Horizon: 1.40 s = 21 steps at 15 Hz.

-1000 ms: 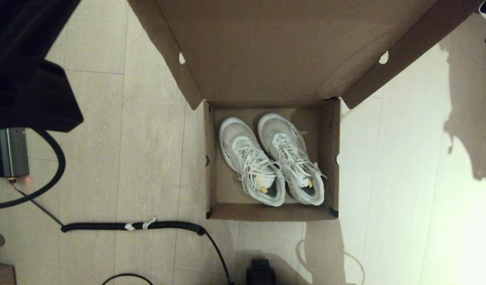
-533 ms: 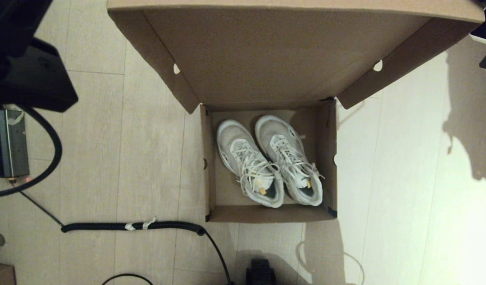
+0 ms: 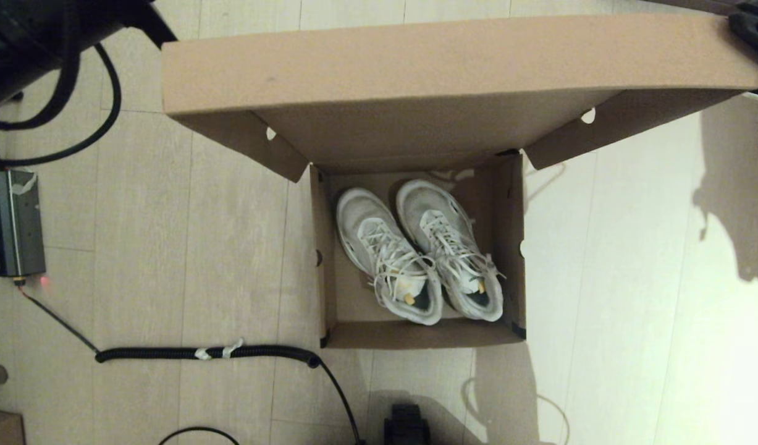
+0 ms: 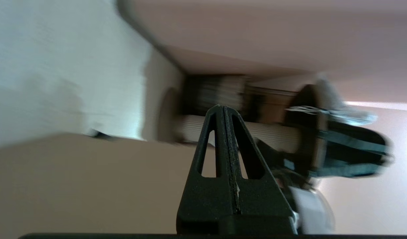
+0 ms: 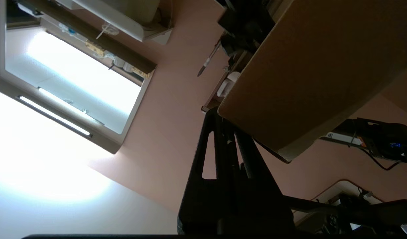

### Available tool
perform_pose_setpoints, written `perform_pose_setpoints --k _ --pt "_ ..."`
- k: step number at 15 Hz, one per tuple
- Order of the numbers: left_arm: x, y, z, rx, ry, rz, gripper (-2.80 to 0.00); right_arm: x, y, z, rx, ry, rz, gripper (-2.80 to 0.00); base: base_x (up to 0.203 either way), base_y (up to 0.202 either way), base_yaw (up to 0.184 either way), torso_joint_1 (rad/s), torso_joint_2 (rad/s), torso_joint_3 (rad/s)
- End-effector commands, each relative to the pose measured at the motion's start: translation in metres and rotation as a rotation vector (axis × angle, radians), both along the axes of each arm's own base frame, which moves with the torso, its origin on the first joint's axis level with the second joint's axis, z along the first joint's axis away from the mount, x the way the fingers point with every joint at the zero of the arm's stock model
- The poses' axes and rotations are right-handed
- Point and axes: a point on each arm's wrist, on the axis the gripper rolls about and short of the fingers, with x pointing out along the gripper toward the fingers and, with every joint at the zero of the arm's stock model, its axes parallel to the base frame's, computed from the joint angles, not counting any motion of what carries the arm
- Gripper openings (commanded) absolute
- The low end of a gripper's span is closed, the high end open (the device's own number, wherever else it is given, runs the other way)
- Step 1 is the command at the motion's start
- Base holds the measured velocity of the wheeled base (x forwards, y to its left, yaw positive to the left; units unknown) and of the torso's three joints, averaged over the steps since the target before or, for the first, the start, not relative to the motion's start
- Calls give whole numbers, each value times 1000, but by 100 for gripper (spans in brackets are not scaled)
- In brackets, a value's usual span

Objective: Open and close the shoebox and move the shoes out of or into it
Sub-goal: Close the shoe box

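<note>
The brown shoebox (image 3: 326,259) stands open on the floor. Its hinged lid (image 3: 453,62) leans forward over the back of the box, front flap facing up. Both white sneakers lie side by side inside, the left one (image 3: 388,259) touching the right one (image 3: 450,247). My left arm (image 3: 39,31) is at the lid's far left corner; in its wrist view the left gripper (image 4: 223,108) is shut and empty beside the cardboard (image 4: 74,186). My right gripper (image 5: 220,114) is shut, its tip against the lid's corner (image 5: 322,66); the right arm (image 3: 752,28) shows at the lid's far right corner.
A grey electronic device (image 3: 11,225) lies on the floor at the left, with a thin wire leading to a black coiled cable (image 3: 206,353) in front of the box. A small black object (image 3: 406,423) sits at the near edge.
The lid has swung forward and down over the box, so its front flap now shows. My left arm has drawn back towards the far left corner.
</note>
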Motion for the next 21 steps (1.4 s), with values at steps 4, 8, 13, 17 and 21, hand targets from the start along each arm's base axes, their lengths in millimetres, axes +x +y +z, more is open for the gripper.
perform_pose_setpoints --k 4,8,13,17,21 --pt "74 -10 -21 89 117 11 -280 -45 -1 5 1 -61 7 -280 0 0 0 0 0 0" --pt "16 -20 -50 147 201 -78 -280 -114 -3 18 10 -219 -2 -280 0 0 0 0 0 0" --pt "-59 -10 -63 157 151 -134 -280 -122 -4 7 25 -199 -18 -280 0 0 0 0 0 0" --pt "-96 -9 -82 174 179 -205 -280 -121 -4 7 31 -183 -31 -280 0 0 0 0 0 0" --pt "-104 0 -92 169 214 -154 -280 -86 -8 0 10 -145 -92 -280 0 0 0 0 0 0"
